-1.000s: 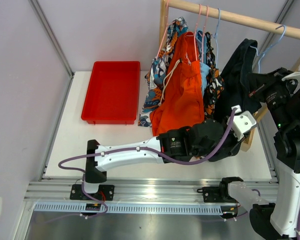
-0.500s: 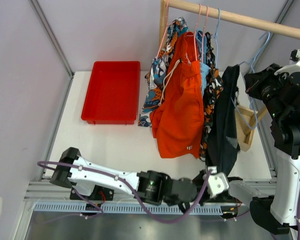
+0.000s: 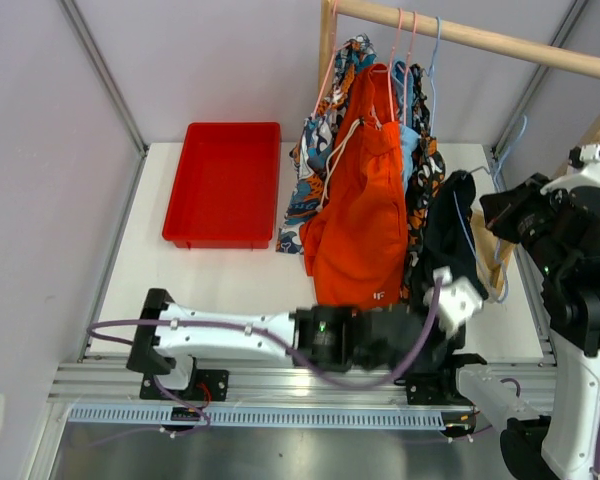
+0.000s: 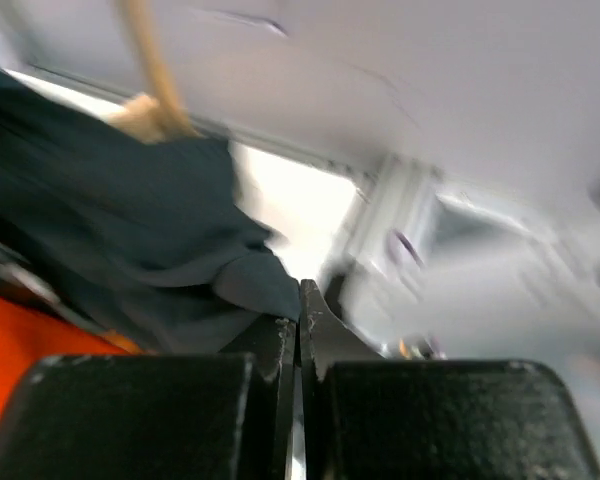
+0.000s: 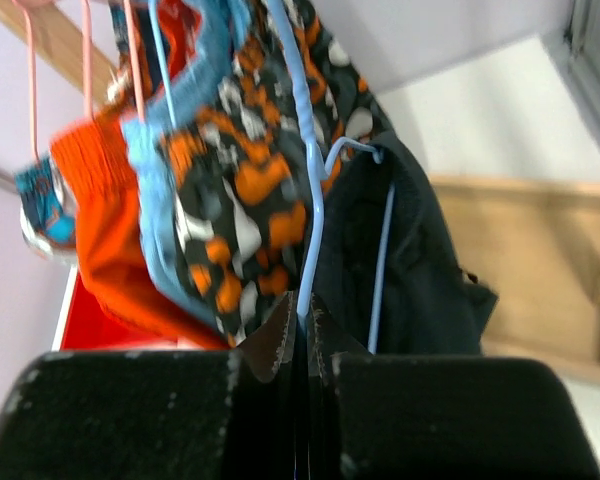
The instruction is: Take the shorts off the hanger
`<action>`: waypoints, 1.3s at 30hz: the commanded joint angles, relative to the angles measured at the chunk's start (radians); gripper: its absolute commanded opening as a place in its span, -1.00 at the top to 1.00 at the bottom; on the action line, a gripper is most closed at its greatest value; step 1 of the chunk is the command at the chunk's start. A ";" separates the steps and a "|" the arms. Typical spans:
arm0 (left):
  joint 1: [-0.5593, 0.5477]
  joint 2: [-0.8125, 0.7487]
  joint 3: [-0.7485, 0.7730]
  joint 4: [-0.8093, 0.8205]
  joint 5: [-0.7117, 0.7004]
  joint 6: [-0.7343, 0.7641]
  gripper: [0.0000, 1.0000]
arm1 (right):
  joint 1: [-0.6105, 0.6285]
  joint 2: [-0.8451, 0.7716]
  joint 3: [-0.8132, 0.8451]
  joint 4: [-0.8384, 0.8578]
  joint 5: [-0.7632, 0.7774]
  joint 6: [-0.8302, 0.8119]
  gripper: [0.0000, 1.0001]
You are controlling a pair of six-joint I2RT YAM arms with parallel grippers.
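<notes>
Shows black shorts (image 3: pixel 442 235) hanging lengthwise from a light blue hanger (image 5: pixel 310 200), off the wooden rail (image 3: pixel 480 38), above the right of the surface (image 3: pixel 230 280). Has the right pincer (image 5: pixel 302 310) clamped on the hanger wire above and the left pincer (image 4: pixel 299 320) pinched tight on the hem directly below. Calls, probably, for a downward pull.

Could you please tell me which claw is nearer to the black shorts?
Left. The left claw is shut on the black shorts, touching the fabric; the right claw grips the blue hanger wire just beside them.
</notes>
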 commanded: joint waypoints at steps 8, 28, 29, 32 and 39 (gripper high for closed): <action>0.225 0.182 0.330 -0.298 0.137 -0.051 1.00 | -0.002 -0.022 0.227 -0.180 0.041 0.000 1.00; -0.334 -0.516 -0.262 -0.814 -0.375 -0.541 1.00 | -0.071 0.438 0.457 0.224 0.170 -0.078 1.00; -0.332 -0.548 -0.273 -0.828 -0.402 -0.548 1.00 | -0.080 0.458 0.445 0.236 0.164 -0.078 1.00; -0.317 -0.609 -0.294 -0.837 -0.441 -0.534 1.00 | -0.141 0.466 0.397 0.268 0.129 -0.078 1.00; -0.153 -0.714 -0.255 -0.834 -0.415 -0.385 1.00 | -0.188 0.347 0.085 0.348 0.031 -0.052 1.00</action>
